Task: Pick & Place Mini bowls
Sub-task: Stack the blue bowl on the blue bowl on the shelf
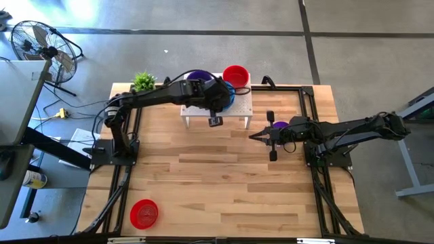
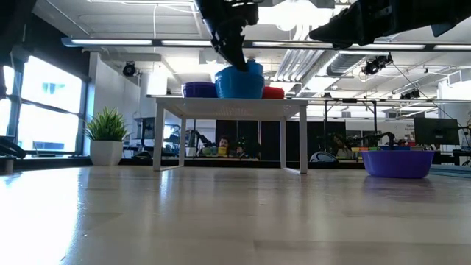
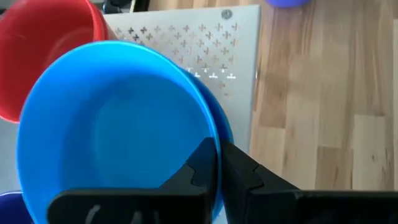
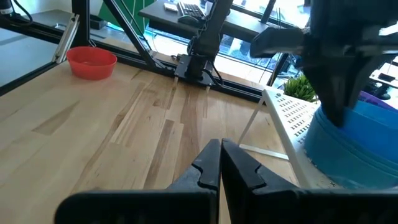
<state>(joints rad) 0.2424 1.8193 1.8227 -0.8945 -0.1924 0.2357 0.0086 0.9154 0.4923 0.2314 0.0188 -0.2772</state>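
Two tools are in play, and I only trust one of them. My left tool (image 3: 217, 163) sits over the white perforated metal stand (image 1: 241, 108) at about twelve o'clock on the pale wooden surface (image 1: 224, 183), its fingers pinched together on the rim of the topmost blue round plastic mini bowl (image 3: 118, 130). From the left wrist view I see a second blue rim peeking out just beneath it, so I judge the bowls are nested.

That is my main worry: a thin rim pinch on slick plastic could slip as I lift, or the lower bowl could ride up with the top one and drop off partway. A sideways pull could also knock the red round plastic mini bowl (image 1: 235, 74) just beside it, or the purple one (image 1: 199, 76) on the other side, off the stand.

My right tool (image 4: 219, 163) waits at about three o'clock with its fingers pressed together on nothing, right beside a purple mini bowl (image 1: 279, 125) on the surface. Any swing of the left arm toward that side risks crowding it.

Another red mini bowl (image 1: 144, 213) lies well apart at about seven o'clock.
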